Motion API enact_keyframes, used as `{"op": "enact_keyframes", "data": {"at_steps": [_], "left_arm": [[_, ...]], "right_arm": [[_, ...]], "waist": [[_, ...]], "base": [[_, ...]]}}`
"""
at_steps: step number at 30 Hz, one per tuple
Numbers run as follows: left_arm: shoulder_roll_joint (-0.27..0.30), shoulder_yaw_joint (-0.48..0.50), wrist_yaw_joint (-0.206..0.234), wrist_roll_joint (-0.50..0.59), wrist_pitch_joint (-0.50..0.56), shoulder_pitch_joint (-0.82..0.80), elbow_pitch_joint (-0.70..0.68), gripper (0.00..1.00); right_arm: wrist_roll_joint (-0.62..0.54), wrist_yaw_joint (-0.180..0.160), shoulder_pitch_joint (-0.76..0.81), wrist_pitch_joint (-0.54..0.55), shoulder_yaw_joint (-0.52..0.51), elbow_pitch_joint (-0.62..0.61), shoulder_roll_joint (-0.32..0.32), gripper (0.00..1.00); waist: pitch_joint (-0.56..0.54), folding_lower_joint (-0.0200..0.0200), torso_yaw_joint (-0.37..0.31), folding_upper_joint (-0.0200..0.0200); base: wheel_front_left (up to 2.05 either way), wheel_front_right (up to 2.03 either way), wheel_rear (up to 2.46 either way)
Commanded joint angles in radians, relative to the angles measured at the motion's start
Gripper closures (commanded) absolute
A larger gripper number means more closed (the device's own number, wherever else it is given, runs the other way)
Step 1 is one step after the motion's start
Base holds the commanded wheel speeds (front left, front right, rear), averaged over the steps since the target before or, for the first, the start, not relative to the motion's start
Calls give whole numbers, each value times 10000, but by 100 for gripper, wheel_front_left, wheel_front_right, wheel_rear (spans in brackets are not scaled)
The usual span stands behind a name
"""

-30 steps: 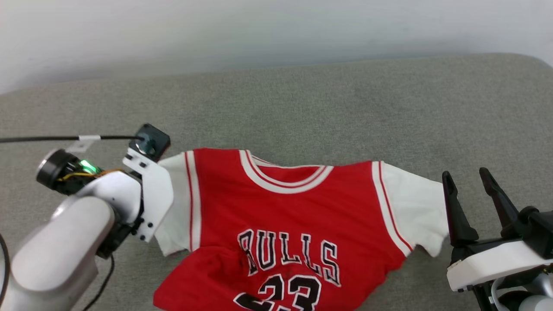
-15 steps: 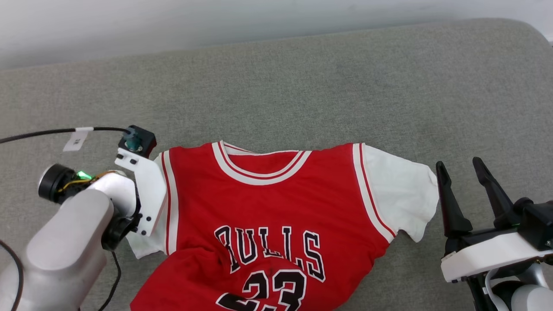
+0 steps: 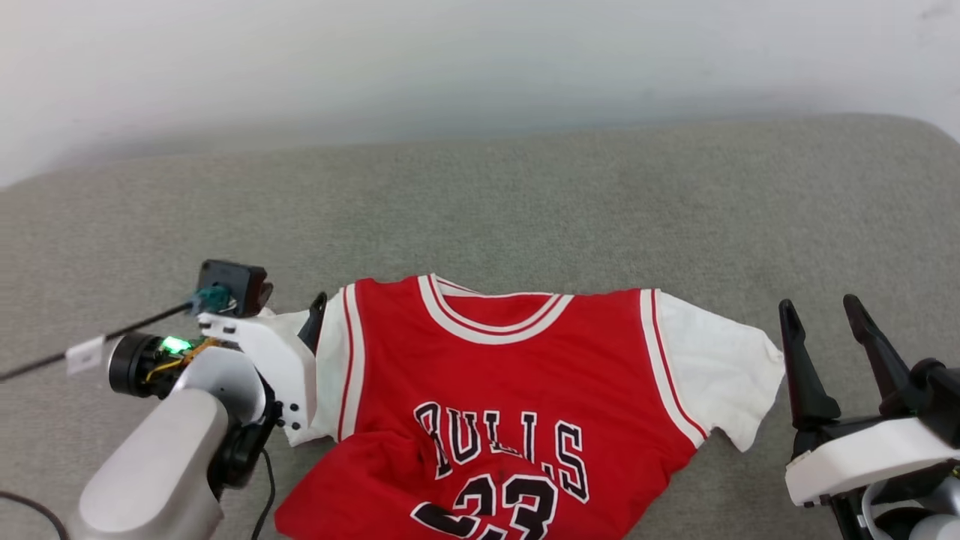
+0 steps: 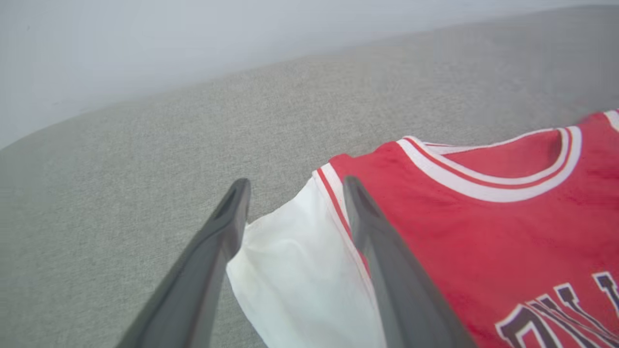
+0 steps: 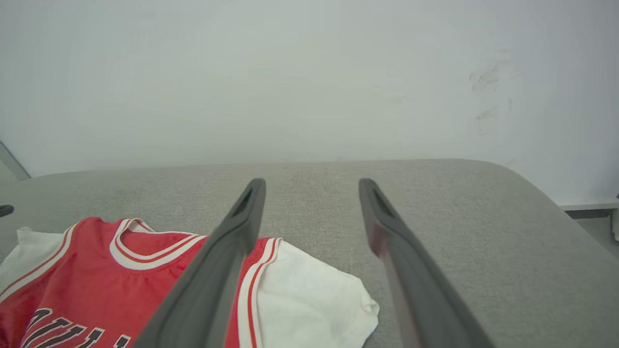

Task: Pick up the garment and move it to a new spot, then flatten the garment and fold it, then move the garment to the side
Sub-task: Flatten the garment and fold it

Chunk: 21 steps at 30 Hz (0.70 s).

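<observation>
The garment (image 3: pixel 510 382) is a red jersey with white sleeves and black lettering. It lies chest-up and spread out on the grey cushion (image 3: pixel 525 195), its lower part cut off by the head view's bottom edge. My left gripper (image 4: pixel 296 183) is open, its two fingers straddling the garment's left white sleeve (image 4: pixel 295 270) just above the cloth. In the head view my left gripper (image 3: pixel 300 319) sits at that sleeve's outer edge. My right gripper (image 3: pixel 819 304) is open and holds nothing, just right of the other sleeve (image 5: pixel 309 299).
A plain white wall (image 3: pixel 450 60) rises behind the cushion. A black cable with a white tag (image 3: pixel 112 334) runs left from my left wrist. The cushion's rounded right edge (image 5: pixel 556 203) drops off toward the floor. Bare cushion lies beyond the collar.
My left gripper has opened and let go of the left sleeve, which now lies on the cushion. The head camera has shifted. My right gripper stays open.
</observation>
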Motion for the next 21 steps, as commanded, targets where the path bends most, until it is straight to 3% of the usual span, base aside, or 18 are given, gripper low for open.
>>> {"op": "enact_keyframes", "data": {"at_steps": [1,11,21], "left_arm": [[-73,148,122,-67,-337,216,-139,0],[-731,1134,1441,-19,-3509,1923,-2055,0],[-728,1254,2300,427,-4199,3410,-3321,0]], "right_arm": [[-33,-7,124,30,-23,-26,23,0],[-89,-7,577,406,-5,-348,21,0],[379,-7,998,1026,-398,-195,20,0]], "waist": [[-288,-1,239,0],[-886,-1,707,0],[-1153,-1,921,0]], "base": [[0,0,0],[0,0,0],[0,0,0]]}}
